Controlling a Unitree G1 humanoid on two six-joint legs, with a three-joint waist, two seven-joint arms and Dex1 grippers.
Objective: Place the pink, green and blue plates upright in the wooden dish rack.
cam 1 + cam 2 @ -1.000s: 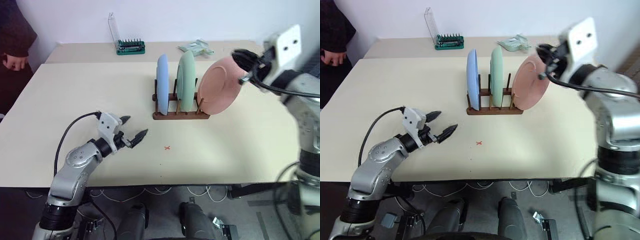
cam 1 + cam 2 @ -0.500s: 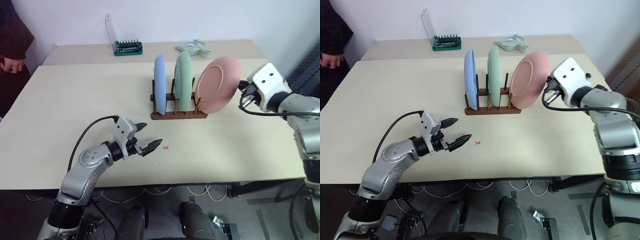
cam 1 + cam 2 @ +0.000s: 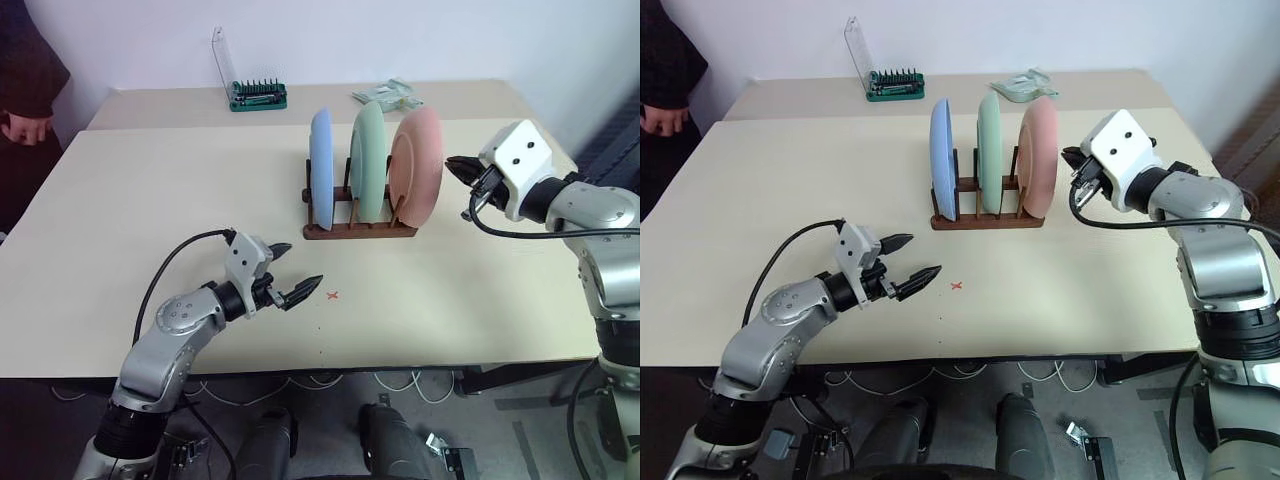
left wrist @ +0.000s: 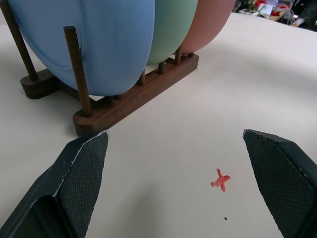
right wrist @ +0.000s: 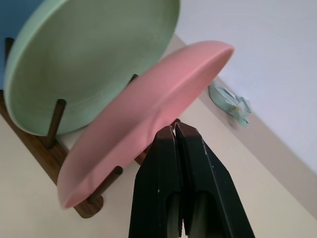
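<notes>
All 3 plates – blue plate [image 3: 321, 168], green plate [image 3: 368, 162], pink plate [image 3: 417, 166] – stand in the wooden dish rack [image 3: 360, 229]; right gripper [image 3: 456, 165] pinched closed on nothing beside pink, left gripper [image 3: 292, 272] spread wide over the table [image 3: 150, 200] – likely only retreat remains.

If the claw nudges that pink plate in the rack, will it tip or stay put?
The pink plate stands on edge in the end slot of the wooden dish rack, so only thin pegs brace it; a sideways nudge would probably rock it. Its rounded rim might roll if lifted free. It looks rigid and smooth, possibly slippery.
</notes>
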